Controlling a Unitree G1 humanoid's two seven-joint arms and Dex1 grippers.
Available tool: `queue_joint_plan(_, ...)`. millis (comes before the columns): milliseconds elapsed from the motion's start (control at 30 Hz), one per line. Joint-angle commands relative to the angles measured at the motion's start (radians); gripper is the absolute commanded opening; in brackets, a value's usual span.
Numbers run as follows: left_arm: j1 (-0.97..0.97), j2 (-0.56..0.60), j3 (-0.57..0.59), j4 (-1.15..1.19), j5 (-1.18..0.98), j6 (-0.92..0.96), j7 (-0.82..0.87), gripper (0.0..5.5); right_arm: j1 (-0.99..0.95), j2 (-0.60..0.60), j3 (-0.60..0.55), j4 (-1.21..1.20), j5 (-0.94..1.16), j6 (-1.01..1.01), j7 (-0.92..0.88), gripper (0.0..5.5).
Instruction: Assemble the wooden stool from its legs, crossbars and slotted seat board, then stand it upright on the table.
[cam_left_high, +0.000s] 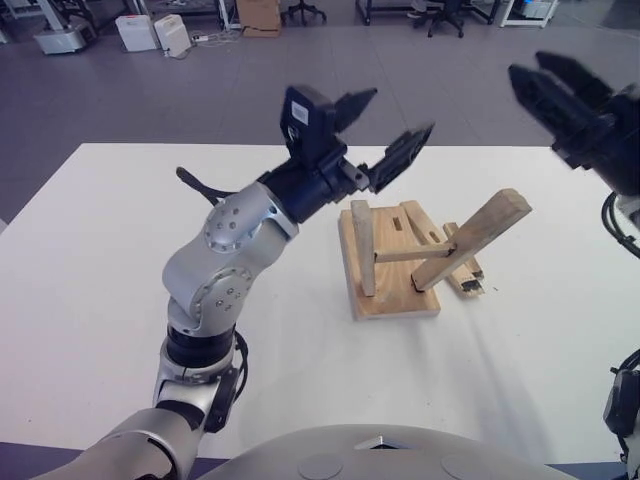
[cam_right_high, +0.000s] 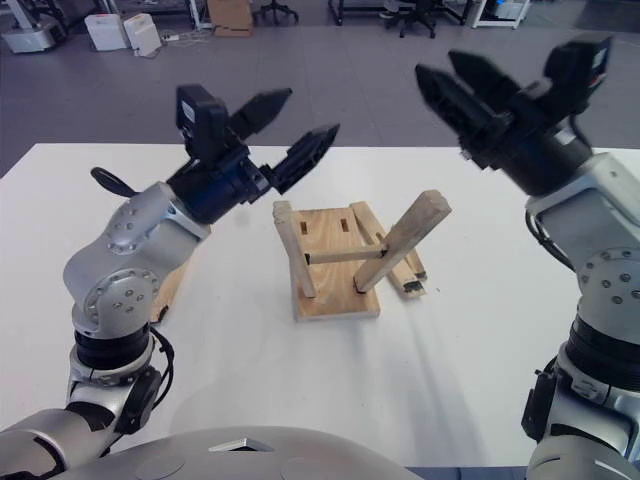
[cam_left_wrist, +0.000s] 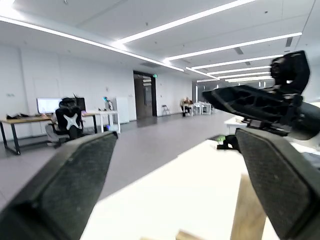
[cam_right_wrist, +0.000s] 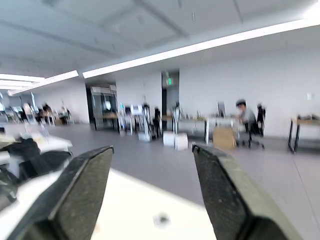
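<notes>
With my left end effector (cam_right_high: 305, 115) and right end effector (cam_right_high: 443, 68) spread and empty, a clumsy descent could knock the leaning leg (cam_right_high: 405, 240) from the seat board (cam_right_high: 335, 300).

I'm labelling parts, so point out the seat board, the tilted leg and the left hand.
seat board (cam_left_high: 395, 298), left eye view, bare near edge.
tilted leg (cam_left_high: 482, 232), left eye view, mid-length.
left hand (cam_left_high: 403, 110), left eye view, midway between open fingertips.

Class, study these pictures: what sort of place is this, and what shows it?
Probably an open-plan office or robotics lab: a brown-topped desk with a monitor, a black swivel office chair and long ceiling light strips.
</notes>
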Motion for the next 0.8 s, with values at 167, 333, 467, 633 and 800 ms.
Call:
queue_joint_plan(167,0.153,0.065,-0.093,0.119,0.1,-0.076,-0.1,4.36,0.174,0.117,0.065,-0.047,-0.016,-0.019,0.017,2.93)
queue_joint_plan(333,0.05,0.018,0.06,-0.011,-0.097,-0.02,-0.041,4.36,-0.002,0.065,-0.068,0.015,0.148,-0.006,-0.029,2.93)
queue_joint_plan(467,-0.096,0.037,0.28,-0.023,-0.321,0.014,0.042,4.36,-0.088,0.012,-0.033,0.19,0.041,-0.009,0.004,2.93)
queue_joint_plan(633,0.017,0.221,0.406,0.06,-0.299,0.047,-0.011,4.36,0.165,0.065,0.26,0.239,-0.222,-0.056,0.191,2.93)
queue_joint_plan(800,0.472,0.517,0.422,0.179,-0.008,-0.048,-0.24,4.36,0.316,0.18,0.43,-0.096,-0.167,-0.024,0.256,2.93)
